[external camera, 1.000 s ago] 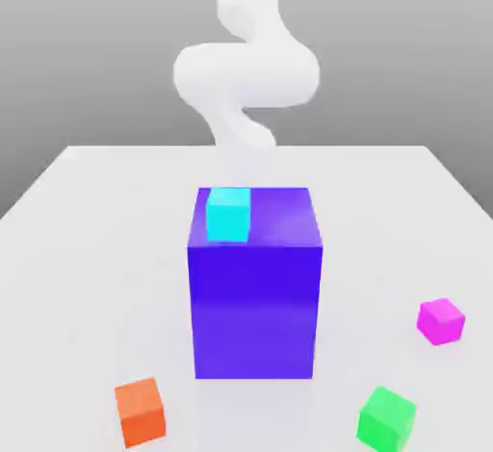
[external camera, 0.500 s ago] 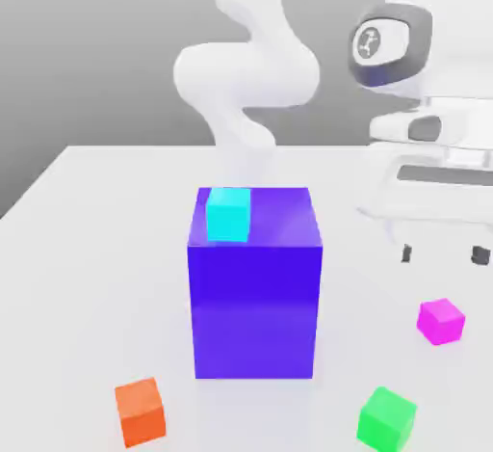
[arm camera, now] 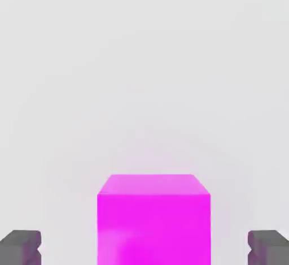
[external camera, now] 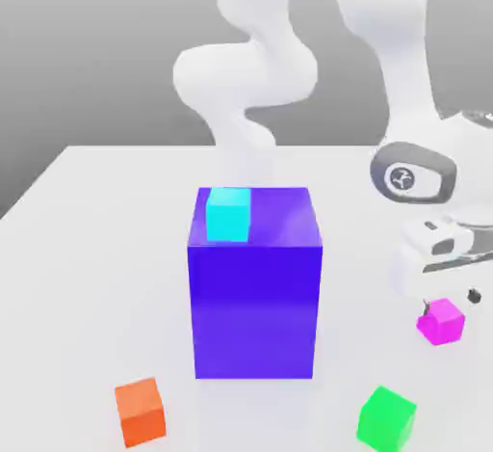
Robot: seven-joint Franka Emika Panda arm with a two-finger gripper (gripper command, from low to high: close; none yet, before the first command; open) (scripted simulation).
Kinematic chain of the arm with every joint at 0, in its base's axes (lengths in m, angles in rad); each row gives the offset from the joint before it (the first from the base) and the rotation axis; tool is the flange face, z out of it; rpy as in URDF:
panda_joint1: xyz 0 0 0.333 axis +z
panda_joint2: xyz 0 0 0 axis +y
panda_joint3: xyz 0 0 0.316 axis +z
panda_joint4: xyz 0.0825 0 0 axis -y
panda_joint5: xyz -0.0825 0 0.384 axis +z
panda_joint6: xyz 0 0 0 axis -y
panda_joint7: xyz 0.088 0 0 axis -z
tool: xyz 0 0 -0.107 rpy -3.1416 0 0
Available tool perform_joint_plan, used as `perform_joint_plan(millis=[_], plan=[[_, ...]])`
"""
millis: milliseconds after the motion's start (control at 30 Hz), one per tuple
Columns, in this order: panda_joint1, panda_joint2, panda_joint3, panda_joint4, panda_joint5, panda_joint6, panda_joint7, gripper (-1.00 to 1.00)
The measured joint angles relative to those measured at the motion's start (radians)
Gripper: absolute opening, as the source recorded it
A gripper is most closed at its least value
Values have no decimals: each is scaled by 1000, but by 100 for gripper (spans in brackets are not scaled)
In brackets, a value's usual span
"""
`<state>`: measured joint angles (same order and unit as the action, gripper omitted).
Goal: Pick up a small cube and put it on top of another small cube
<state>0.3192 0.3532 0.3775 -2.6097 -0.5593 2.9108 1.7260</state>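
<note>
The small magenta cube (external camera: 441,322) rests on the white table at the exterior view's right. My gripper (external camera: 448,298) hangs directly over it, open, its dark fingertips (external camera: 473,296) just above the cube's top. In the hand view the magenta cube (arm camera: 153,224) sits between the two grey fingertips (arm camera: 20,246), with clear gaps on both sides. The small green cube (external camera: 387,416) lies near the table's front edge, in front of the magenta one.
A big blue-purple block (external camera: 254,281) stands mid-table with a small cyan cube (external camera: 229,214) on top. A small orange cube (external camera: 141,411) sits at the front on the exterior view's left. The arm's white links (external camera: 246,74) rise behind the block.
The hand came into the exterior view from above on the right and dropped down until its fingertips reached just over the magenta cube. No cube has moved.
</note>
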Motion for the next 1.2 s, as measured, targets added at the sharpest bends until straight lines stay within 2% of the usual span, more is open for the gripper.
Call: perform_joint_plan(millis=[33,67,300,600,667,867,1000,1033,1200], plan=[[30,23,-37,7,-31,16,24,0],[45,37,-55,11,-51,24,39,-100],[43,35,-53,11,-50,25,38,-100],[-147,-159,198,-51,237,-97,-180,-100],[-192,-177,185,-17,287,-145,-201,-100],[-362,-159,45,184,401,-312,-203,-100],[-346,-39,-28,220,322,-233,-136,-100],[-334,-12,-45,223,303,-211,-122,100],[-334,-12,-45,223,303,-211,-122,100]])
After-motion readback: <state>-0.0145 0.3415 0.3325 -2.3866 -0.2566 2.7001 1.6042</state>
